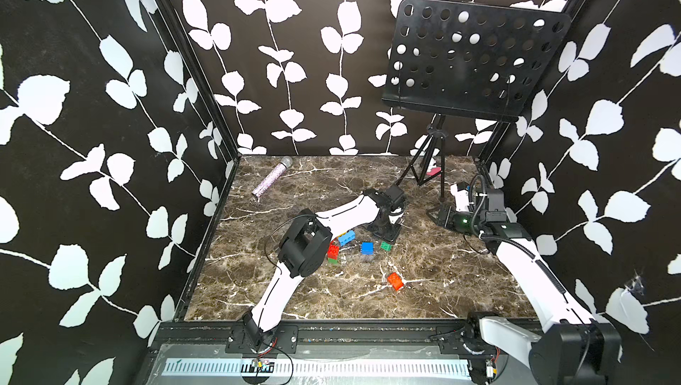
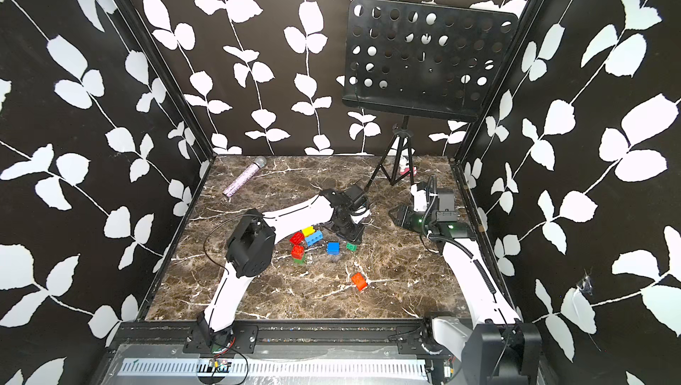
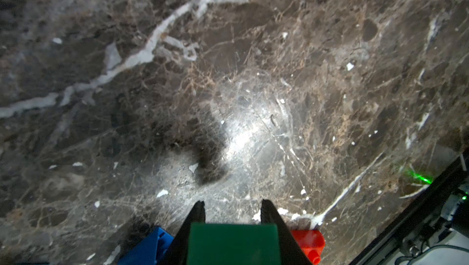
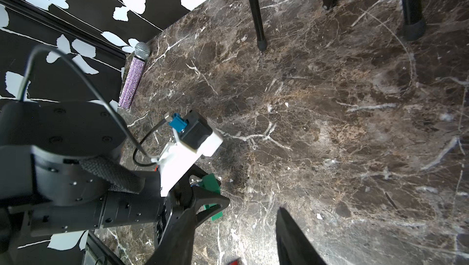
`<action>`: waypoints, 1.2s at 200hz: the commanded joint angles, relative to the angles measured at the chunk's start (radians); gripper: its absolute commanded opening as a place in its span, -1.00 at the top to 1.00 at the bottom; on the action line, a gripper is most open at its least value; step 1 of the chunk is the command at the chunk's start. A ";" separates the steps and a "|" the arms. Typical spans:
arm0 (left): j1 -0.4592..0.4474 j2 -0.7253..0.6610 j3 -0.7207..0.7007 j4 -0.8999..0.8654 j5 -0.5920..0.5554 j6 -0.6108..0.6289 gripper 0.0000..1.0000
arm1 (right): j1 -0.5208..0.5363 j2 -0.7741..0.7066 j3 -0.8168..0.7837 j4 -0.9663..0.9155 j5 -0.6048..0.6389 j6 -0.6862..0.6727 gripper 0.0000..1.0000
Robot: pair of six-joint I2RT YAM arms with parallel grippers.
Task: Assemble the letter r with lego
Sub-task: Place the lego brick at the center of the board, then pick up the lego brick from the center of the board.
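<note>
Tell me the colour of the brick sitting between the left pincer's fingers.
It's a dark green brick, clearest in the left wrist view.

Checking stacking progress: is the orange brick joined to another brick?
No, the orange brick lies alone on the table, with bare marble all around it.

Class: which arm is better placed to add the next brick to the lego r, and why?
Probably the left. The left claw has the dark green brick between its fingers, close to the other bricks. The right claw hangs open and empty, farther away.
</note>
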 commanded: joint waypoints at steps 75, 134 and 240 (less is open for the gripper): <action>0.003 -0.171 -0.165 0.300 0.012 -0.008 -0.98 | 0.061 -0.057 -0.003 -0.065 0.104 -0.047 -0.07; 0.049 -0.790 -0.743 0.907 -0.244 0.052 -0.98 | 0.395 -0.058 -0.169 0.033 0.463 0.162 -0.09; 0.151 -1.329 -1.226 1.084 -0.484 -0.044 -0.98 | 0.587 0.374 0.010 0.119 0.530 0.202 -0.01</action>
